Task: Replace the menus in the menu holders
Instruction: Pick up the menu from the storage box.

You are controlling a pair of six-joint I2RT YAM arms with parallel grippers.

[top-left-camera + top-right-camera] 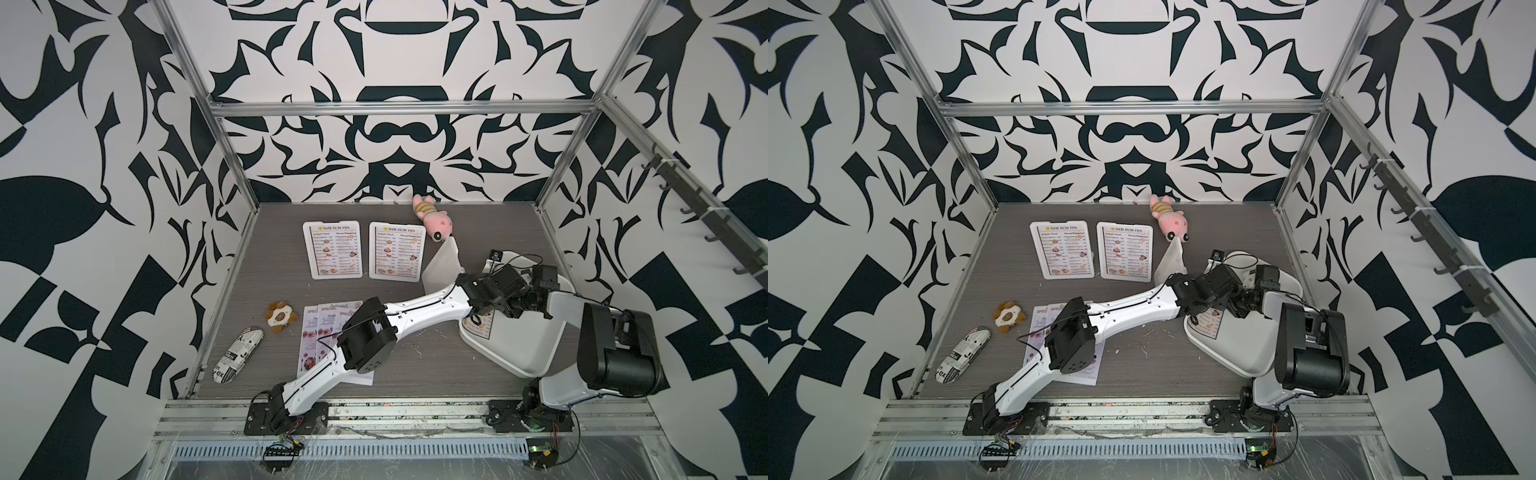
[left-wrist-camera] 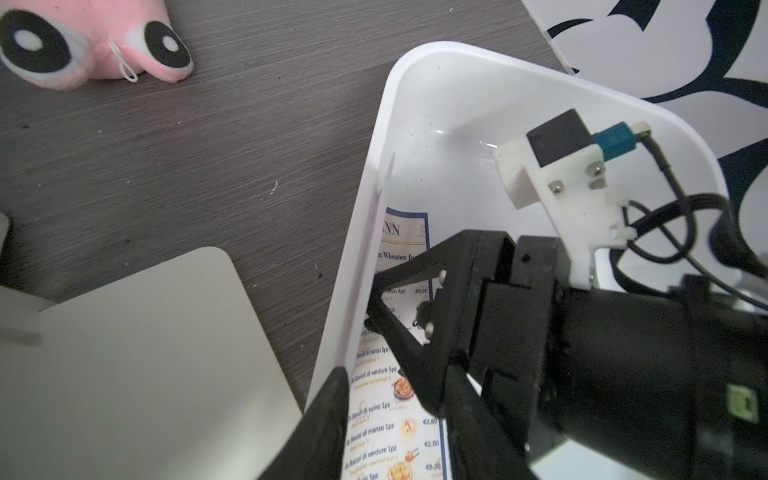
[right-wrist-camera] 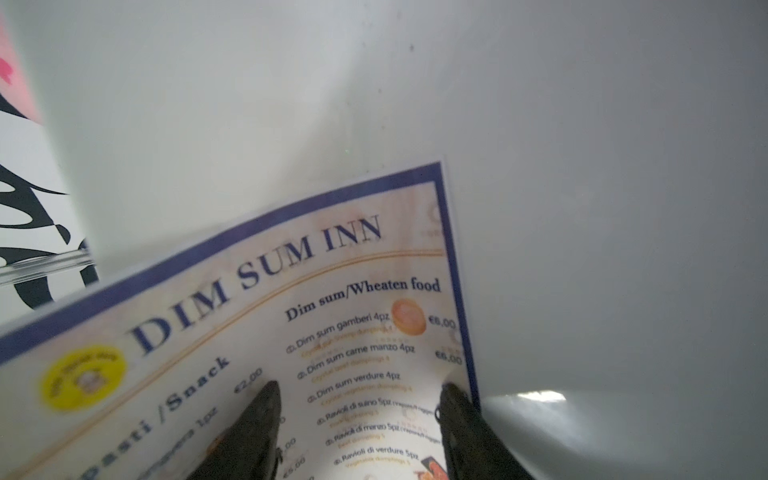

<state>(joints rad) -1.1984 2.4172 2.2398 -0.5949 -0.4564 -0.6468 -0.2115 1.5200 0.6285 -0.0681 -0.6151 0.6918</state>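
Both released: right end effector (image 3: 360,390) spread wide, tips down on the DIM SUM INN menu (image 3: 353,291) beneath it in the tray (image 2: 457,75); left end effector (image 2: 397,374) straddles the rim beside it. Careful, closing could crumple the sheet or snag the tray wall instead

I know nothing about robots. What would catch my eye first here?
The bold black-and-white patterned walls all around. Next, the robot's left arm and right arm meet over a white tray on the right, where a DIM SUM INN menu lies. At the back sit a pink plush toy and two filled menu holders.
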